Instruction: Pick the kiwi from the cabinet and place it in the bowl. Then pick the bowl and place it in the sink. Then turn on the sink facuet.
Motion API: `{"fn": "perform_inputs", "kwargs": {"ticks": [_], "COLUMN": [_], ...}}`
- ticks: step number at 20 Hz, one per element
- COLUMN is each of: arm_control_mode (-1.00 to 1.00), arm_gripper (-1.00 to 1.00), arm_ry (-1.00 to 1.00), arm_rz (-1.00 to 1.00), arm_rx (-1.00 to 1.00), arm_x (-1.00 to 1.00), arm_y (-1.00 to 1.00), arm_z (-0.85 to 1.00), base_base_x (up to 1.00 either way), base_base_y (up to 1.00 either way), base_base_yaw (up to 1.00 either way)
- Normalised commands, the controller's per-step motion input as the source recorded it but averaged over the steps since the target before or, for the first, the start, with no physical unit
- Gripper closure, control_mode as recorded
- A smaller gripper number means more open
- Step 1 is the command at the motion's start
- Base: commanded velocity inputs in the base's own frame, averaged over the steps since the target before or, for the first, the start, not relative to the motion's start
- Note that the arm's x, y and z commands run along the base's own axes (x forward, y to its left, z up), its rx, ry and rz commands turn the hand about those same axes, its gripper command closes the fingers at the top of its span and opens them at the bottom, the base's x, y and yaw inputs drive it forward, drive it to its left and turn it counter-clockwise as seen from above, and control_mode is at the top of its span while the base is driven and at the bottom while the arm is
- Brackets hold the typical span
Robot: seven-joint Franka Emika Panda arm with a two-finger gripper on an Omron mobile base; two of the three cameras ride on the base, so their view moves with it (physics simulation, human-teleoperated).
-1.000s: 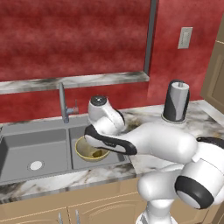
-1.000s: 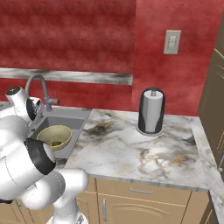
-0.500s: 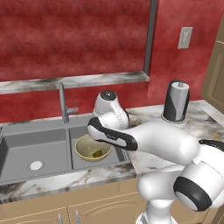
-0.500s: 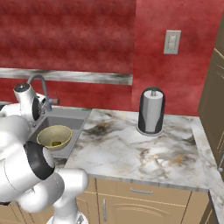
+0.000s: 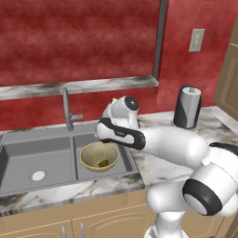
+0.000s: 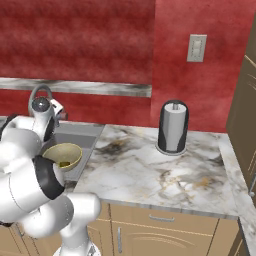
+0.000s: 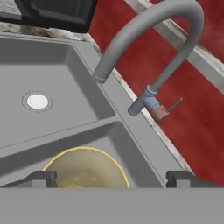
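Note:
The yellow-olive bowl (image 5: pixel 99 155) rests in the right basin of the grey sink (image 5: pixel 37 155), and the small kiwi (image 5: pixel 103 163) lies inside it. My gripper (image 7: pixel 113 178) hovers above the bowl's far side, open and holding nothing, with its fingertips (image 7: pixel 43 177) wide apart. The faucet (image 5: pixel 67 109) stands behind the divider between the basins. In the hand view its curved spout (image 7: pixel 175 26) arches overhead, and the short lever (image 7: pixel 168 107) juts out at its base. The bowl (image 6: pixel 62 155) also shows beside my arm in the right base view.
A dark paper towel holder (image 5: pixel 187 107) stands on the marbled counter (image 6: pixel 150 170) to the right of the sink. A stone ledge (image 5: pixel 79 86) runs along the red wall behind the faucet. The left basin's drain (image 7: pixel 37 101) is bare.
My hand has lifted slightly and shifted a little, still above the bowl. The bowl and kiwi have stayed in the right basin.

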Motion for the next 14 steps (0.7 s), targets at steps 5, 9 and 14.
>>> {"fn": "perform_inputs", "kwargs": {"ticks": [5, 9, 14], "arm_control_mode": [-1.0, -1.0, -1.0], "arm_gripper": [-1.0, -1.0, -1.0], "arm_ry": [-0.27, -0.27, -0.18], "arm_rz": [-0.06, 0.0, 0.0], "arm_rx": [0.23, 0.21, 0.28], "arm_x": [0.3, 0.29, 0.23], "arm_y": [-0.01, 0.0, -0.15], "arm_z": [-0.01, 0.0, 0.0], "base_base_x": [0.0, 0.0, 0.0], "base_base_y": [0.0, 0.0, 0.0], "base_base_yaw": [0.0, 0.0, 0.0]}}
